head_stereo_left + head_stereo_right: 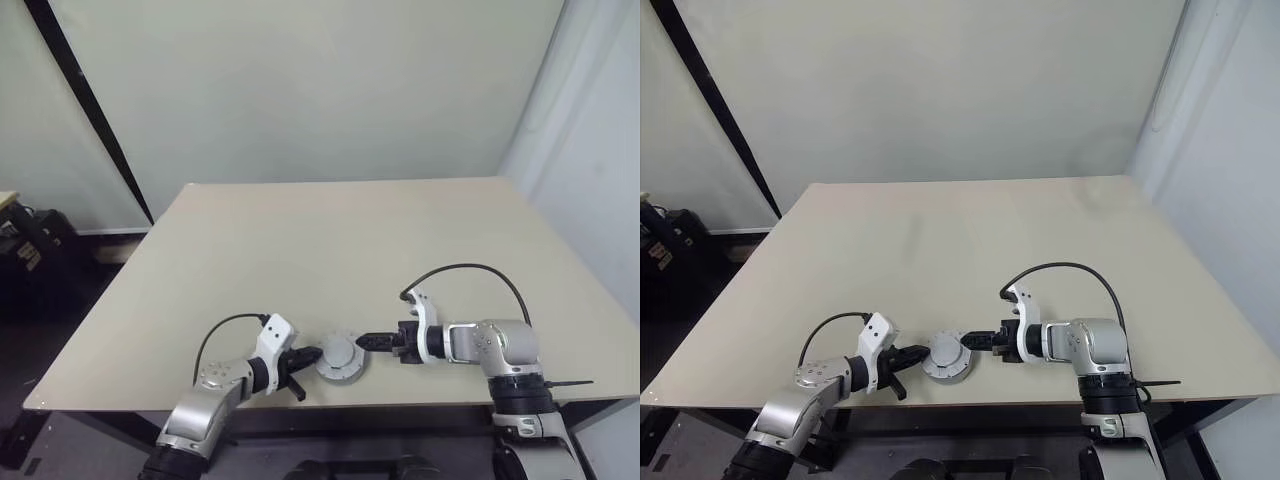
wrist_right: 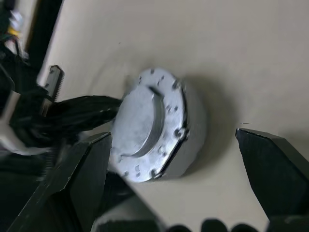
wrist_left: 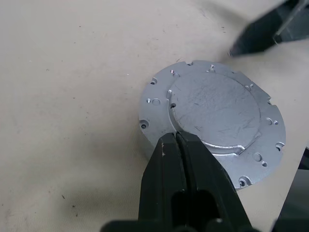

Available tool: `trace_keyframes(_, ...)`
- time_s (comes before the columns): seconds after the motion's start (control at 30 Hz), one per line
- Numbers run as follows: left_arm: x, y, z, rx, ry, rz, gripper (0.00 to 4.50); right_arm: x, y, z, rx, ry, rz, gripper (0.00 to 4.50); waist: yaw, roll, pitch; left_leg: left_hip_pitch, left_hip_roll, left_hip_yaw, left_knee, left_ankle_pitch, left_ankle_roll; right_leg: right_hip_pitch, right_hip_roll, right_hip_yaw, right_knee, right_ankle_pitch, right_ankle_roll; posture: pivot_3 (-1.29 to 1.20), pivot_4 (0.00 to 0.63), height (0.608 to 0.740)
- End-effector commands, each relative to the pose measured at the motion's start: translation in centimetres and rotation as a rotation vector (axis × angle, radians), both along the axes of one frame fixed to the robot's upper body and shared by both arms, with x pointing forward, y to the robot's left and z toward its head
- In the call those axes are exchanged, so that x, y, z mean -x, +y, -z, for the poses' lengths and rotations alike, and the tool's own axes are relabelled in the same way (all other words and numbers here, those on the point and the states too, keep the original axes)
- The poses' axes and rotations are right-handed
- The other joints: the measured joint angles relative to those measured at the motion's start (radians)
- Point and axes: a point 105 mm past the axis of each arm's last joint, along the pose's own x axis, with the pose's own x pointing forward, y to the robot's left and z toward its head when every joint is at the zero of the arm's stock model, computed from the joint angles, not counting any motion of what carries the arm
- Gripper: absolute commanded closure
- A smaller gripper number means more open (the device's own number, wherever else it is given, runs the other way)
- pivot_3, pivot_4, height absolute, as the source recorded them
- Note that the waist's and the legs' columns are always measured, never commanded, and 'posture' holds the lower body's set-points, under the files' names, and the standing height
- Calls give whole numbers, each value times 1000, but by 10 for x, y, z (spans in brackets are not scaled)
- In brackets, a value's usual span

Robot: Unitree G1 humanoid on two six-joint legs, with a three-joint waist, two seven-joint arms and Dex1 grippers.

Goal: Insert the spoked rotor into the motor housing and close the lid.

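Left end effector [image 1: 305,362]: my two black fingers are pressed together, with no gap between them, and their tips rest on the near edge of the lid, on its raised round face. They hold nothing between them.
Lid [image 3: 212,118]: a grey metal disc with small holes around its rim. It sits flat on top of the round body under it, so the assembly looks closed.
Motor housing [image 2: 193,130]: only its grey side wall shows under the lid. It stands on the worktop close to the front edge, between my two end effectors.
Right end effector [image 1: 372,341]: my fingers are spread wide, one on each side of the housing in the wrist view, and they do not touch it. They grip nothing.
Worktop [image 1: 340,240]: a pale beige surface.
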Motion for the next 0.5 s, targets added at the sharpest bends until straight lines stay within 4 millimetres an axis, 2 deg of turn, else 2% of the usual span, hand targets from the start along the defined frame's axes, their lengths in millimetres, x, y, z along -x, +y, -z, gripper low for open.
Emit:
trace_keyframes(0.03,7,4,14,-56,53,1,4500,0,7,-5,-98,47,19,26,0,1,0,0,0,0,0,0,0,0,0,0,0,0,0,0,0,740)
trace_keyframes(0.5,8,8,12,-66,51,-5,4500,7,27,6,-218,170,63,26,-11,2,0,0,0,1,-1,0,0,-1,0,0,0,0,0,0,0,740)
